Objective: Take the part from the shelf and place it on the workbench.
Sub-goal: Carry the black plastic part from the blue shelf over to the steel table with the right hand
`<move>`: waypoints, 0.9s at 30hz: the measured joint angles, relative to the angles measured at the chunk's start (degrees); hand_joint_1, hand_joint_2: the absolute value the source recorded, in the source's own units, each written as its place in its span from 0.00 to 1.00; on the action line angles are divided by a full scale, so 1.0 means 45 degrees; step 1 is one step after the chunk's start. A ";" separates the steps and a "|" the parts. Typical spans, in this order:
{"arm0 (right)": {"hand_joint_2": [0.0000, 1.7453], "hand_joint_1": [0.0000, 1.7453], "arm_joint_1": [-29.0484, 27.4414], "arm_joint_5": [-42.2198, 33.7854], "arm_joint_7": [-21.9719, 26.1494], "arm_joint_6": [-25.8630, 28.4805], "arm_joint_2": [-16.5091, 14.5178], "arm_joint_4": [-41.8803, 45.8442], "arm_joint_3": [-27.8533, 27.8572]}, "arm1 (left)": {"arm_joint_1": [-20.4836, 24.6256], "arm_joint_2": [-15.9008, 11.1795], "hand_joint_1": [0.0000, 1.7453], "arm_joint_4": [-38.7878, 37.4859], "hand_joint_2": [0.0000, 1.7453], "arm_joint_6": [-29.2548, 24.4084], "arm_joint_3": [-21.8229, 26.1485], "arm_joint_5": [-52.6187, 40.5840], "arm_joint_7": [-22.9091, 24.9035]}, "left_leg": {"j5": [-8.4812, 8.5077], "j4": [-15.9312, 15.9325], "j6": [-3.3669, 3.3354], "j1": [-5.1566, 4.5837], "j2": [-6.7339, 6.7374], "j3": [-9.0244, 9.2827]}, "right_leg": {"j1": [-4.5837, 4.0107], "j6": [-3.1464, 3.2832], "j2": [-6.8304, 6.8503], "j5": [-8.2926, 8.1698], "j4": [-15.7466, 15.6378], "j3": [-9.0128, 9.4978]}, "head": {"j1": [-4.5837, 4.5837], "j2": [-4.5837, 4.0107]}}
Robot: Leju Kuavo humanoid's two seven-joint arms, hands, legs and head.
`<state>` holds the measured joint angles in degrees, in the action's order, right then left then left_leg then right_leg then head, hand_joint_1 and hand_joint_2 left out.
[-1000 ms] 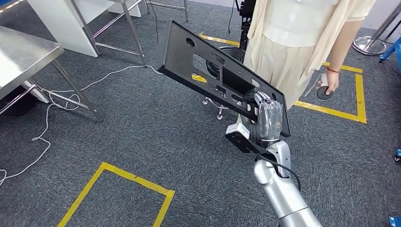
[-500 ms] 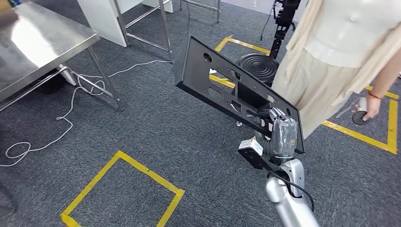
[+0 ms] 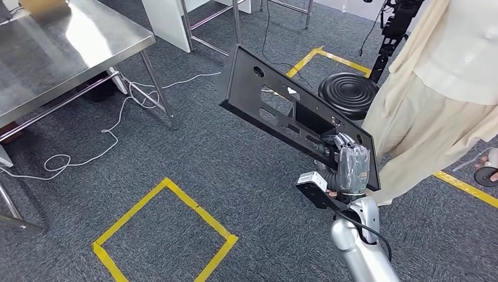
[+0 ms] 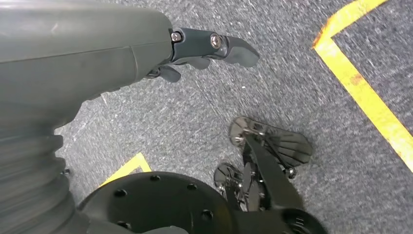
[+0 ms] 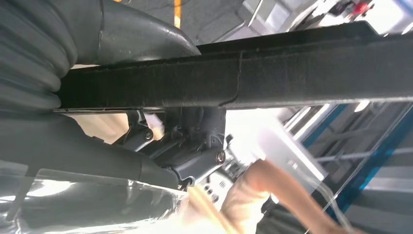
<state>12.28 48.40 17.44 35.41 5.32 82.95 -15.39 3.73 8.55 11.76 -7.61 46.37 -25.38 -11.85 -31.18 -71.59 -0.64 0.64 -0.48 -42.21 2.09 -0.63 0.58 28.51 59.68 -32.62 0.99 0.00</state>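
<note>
Above grey carpet [image 3: 176, 147], right hand [image 3: 346, 161] holds part [image 3: 282, 114] angled toward workbench [image 3: 59, 53].

Floor: dark grey carpet [image 3: 194, 153] throughout. Yellow tape square [image 3: 164, 232] marked on it in the foreground; further yellow tape lines [image 3: 467, 187] at right and behind the stool. Stainless steel table [image 3: 64, 50] at upper left, bright glare on its top, thin metal legs. White cable [image 3: 111, 132] trails loose beneath it across the carpet. White panel [image 3: 170, 17] on a metal frame at the top edge. Black round stool [image 3: 349, 94] with ribbed seat beside a person in pale clothing [image 3: 434, 106].
</note>
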 joint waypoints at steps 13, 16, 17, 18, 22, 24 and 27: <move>1.00 1.00 0.0116 0.0022 -0.0037 -0.0039 -0.0119 -0.0008 -0.0012 | 0.0034 -0.0005 0.00 0.0000 1.00 0.0005 0.0001 -0.0017 0.0004 | 0.1604 0.3243 -0.0797 -0.0250 0.0175 0.1589 | -0.0366 -0.0028 0.0501 0.0793 0.0680 0.0103 | -0.0069 0.0000; 1.00 1.00 0.0007 0.0046 -0.0217 -0.0180 -0.0090 -0.0019 -0.0004 | 0.0087 0.0010 0.00 0.0000 1.00 0.0056 -0.0001 -0.0124 0.0016 | 0.1548 0.3248 -0.0795 -0.0270 -0.0303 0.1651 | -0.0308 0.0039 0.0031 0.1501 0.2774 -0.1066 | -0.0157 0.0000; 1.00 1.00 -0.0048 0.0057 -0.0264 -0.0208 -0.0081 -0.0023 0.0001 | 0.0079 0.0019 0.00 0.0000 1.00 0.0070 -0.0005 -0.0159 0.0028 | 0.1534 0.3241 -0.0782 -0.0275 -0.0484 0.1662 | -0.0301 -0.0017 0.0008 0.1471 0.2972 -0.1269 | -0.0161 0.0000; 1.00 1.00 -0.0085 0.0068 -0.0291 -0.0217 -0.0079 -0.0025 0.0009 | 0.0064 0.0030 0.00 0.0000 1.00 0.0079 -0.0009 -0.0182 0.0046 | 0.1518 0.3225 -0.0757 -0.0271 -0.0665 0.1682 | -0.0288 -0.0121 -0.0019 0.1222 0.2686 -0.1229 | -0.0166 0.0000; 1.00 1.00 -0.0132 0.0098 -0.0301 -0.0223 -0.0057 -0.0013 0.0045 | 0.0034 0.0041 0.00 0.0000 1.00 0.0116 -0.0046 -0.0214 0.0075 | 0.1363 0.3005 -0.0499 -0.0238 -0.1276 0.1685 | -0.0148 -0.0380 -0.0575 -0.0062 0.0039 -0.0101 | -0.0177 0.0000; 1.00 1.00 -0.0169 0.0155 -0.0329 -0.0244 -0.0043 0.0016 0.0066 | 0.0020 0.0028 0.00 0.0000 1.00 0.0176 -0.0081 -0.0227 0.0068 | 0.1364 0.2932 -0.0416 -0.0239 -0.1487 0.1589 | -0.0189 -0.0267 -0.0633 -0.0092 -0.0073 -0.0013 | -0.0179 0.0000; 1.00 1.00 -0.0164 0.0239 -0.0385 -0.0278 -0.0023 0.0093 0.0109 | -0.0041 -0.0009 0.00 0.0000 1.00 0.0225 -0.0120 -0.0263 0.0061 | 0.1157 0.2602 -0.0282 -0.0215 -0.1216 0.1388 | -0.0114 -0.0124 -0.0343 -0.0091 -0.0089 0.0044 | -0.0106 0.0000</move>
<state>11.55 49.47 15.71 34.16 5.21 83.37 -14.90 3.54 8.50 11.76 -6.60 45.83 -26.56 -11.57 -25.97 -59.89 -1.91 -0.33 -5.95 -35.97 1.58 -1.19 -0.97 28.10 59.28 -32.42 0.52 0.00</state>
